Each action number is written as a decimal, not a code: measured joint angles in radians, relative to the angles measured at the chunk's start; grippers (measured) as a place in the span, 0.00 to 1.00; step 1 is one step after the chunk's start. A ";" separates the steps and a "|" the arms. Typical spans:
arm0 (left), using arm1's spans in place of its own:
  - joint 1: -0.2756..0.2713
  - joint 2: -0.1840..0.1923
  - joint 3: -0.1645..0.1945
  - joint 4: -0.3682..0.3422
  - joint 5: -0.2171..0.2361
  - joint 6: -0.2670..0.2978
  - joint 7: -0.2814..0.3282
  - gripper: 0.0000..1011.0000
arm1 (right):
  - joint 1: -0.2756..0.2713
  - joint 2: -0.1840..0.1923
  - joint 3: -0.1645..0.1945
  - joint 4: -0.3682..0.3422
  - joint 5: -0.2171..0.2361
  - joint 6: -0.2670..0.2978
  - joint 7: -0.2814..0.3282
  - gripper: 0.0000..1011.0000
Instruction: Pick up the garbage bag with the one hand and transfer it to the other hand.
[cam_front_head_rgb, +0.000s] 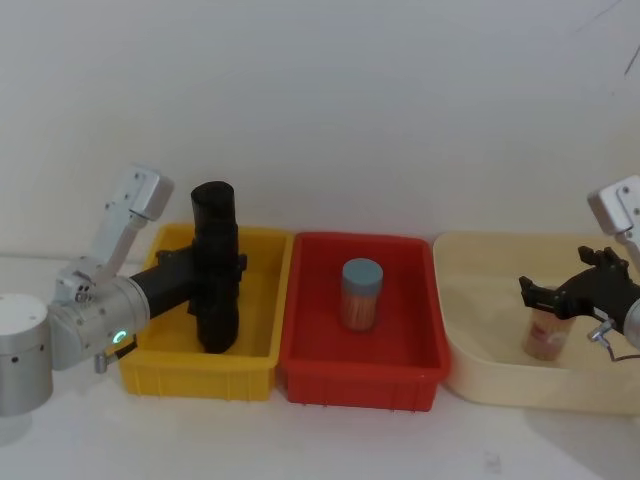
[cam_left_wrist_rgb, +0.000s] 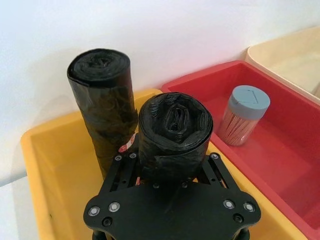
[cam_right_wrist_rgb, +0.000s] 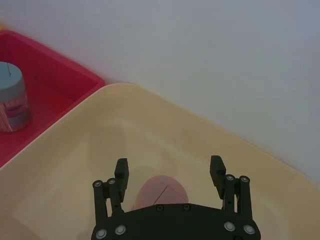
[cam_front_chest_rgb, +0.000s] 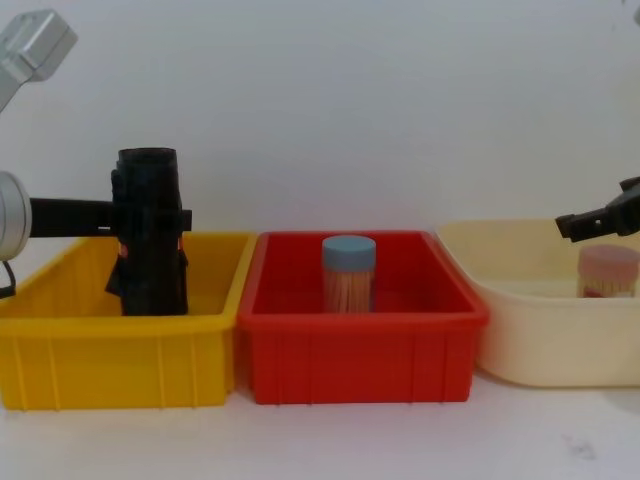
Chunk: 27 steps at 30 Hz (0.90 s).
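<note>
Three bins stand side by side on a white table (cam_front_head_rgb: 300, 445) against a pale wall (cam_front_head_rgb: 350, 110): a yellow bin (cam_front_head_rgb: 200, 380), a red bin (cam_front_head_rgb: 360, 388) touching it, and a cream tub (cam_front_head_rgb: 530, 392) just beside the red one. A blue-lidded jar of wooden sticks (cam_front_head_rgb: 361, 296) stands upright in the red bin, and a pink-lidded jar (cam_front_head_rgb: 545, 338) stands in the cream tub. A black roll with a red-and-white sticker (cam_left_wrist_rgb: 102, 107) stands upright in the yellow bin.

Lab tabletop (cam_front_head_rgb: 300, 445), blank wall (cam_front_head_rgb: 320, 100), plastic bins (cam_front_head_rgb: 360, 386)
</note>
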<state>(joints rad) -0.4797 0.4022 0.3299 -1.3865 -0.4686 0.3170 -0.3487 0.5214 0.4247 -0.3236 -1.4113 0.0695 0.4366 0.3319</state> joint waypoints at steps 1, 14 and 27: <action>0.000 0.000 0.000 0.000 0.000 0.000 0.000 0.44 | 0.000 0.000 0.000 0.000 0.000 0.000 0.000 0.99; -0.051 -0.017 -0.009 -0.049 -0.017 -0.017 0.009 0.37 | 0.000 0.000 0.000 0.000 0.000 0.000 0.000 0.99; -0.183 -0.085 0.020 -0.015 -0.040 -0.048 -0.026 0.36 | 0.000 0.000 0.000 0.000 0.000 0.000 0.000 0.99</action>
<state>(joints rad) -0.6626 0.3177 0.3499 -1.4017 -0.5083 0.2692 -0.3749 0.5214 0.4247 -0.3237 -1.4113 0.0695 0.4366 0.3319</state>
